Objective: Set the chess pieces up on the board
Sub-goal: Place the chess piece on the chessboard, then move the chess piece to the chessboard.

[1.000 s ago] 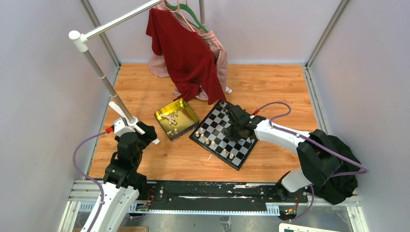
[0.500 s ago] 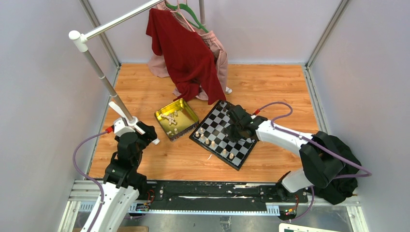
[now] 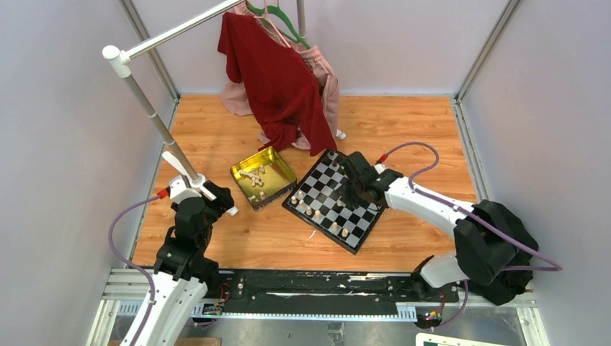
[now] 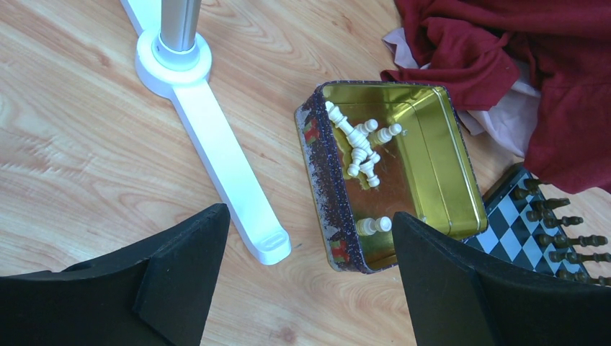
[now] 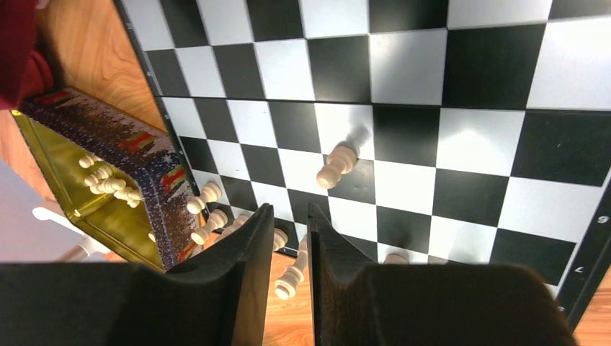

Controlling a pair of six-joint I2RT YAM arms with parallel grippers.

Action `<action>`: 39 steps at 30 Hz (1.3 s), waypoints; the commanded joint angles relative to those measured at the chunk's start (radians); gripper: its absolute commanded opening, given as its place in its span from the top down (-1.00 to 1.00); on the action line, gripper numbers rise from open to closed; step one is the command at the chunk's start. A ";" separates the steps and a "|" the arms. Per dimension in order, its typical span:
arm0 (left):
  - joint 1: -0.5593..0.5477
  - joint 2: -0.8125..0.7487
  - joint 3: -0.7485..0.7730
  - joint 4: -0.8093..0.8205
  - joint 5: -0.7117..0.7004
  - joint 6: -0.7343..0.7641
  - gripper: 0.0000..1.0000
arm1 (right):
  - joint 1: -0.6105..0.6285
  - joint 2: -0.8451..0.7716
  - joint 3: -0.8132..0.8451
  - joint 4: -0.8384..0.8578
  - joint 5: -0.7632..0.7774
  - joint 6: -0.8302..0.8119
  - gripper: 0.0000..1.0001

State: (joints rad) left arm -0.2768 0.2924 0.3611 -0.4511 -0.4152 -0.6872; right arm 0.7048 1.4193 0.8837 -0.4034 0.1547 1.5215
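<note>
Right wrist view: the right gripper (image 5: 290, 213) hovers over the board (image 5: 411, 72), its fingers only narrowly parted with nothing between them. One cream pawn (image 5: 336, 166) sits alone on the board (just ahead of the fingertips). More cream pieces (image 5: 209, 193) line the board's edge nearest the tin (image 5: 155, 180). Beside the board, the left gripper (image 4: 310, 220) gapes wide to the left of the tin, which holds loose pieces (image 4: 360, 148).

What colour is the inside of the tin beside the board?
Shiny gold-yellow tin; left wrist view shows it best.
</note>
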 commanded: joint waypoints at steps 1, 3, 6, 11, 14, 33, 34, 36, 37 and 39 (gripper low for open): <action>-0.002 -0.011 0.009 0.024 -0.004 0.004 -0.77 | 0.003 -0.024 0.106 -0.120 0.127 -0.176 0.48; -0.002 -0.010 0.006 0.028 0.002 0.002 -0.77 | 0.009 -0.017 0.135 -0.146 0.194 -0.270 0.51; -0.002 -0.007 0.006 0.033 0.008 0.003 -0.77 | 0.013 0.026 0.174 -0.143 0.275 -0.469 0.67; -0.002 0.004 0.011 0.041 0.016 0.006 -0.77 | 0.014 0.137 0.218 -0.132 0.316 -0.720 0.81; -0.002 0.012 0.015 0.044 0.016 0.011 -0.77 | 0.023 0.183 0.218 -0.088 0.275 -0.841 0.77; -0.002 0.029 0.006 0.063 0.016 0.014 -0.77 | 0.099 0.136 0.144 0.022 0.192 -0.984 0.15; -0.002 0.028 0.006 0.063 0.016 0.014 -0.77 | 0.104 0.138 0.144 0.021 0.190 -0.982 0.16; -0.002 0.027 0.003 0.063 0.016 0.012 -0.77 | 0.114 0.145 0.144 0.017 0.190 -0.977 0.17; -0.002 0.026 0.002 0.062 0.016 0.012 -0.77 | 0.118 0.149 0.143 0.015 0.194 -0.974 0.17; -0.002 0.023 -0.002 0.061 0.015 0.012 -0.77 | 0.123 0.154 0.140 0.011 0.198 -0.969 0.19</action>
State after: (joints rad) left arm -0.2768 0.3187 0.3611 -0.4145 -0.4026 -0.6868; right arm 0.8051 1.5734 1.0386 -0.3744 0.3477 0.5537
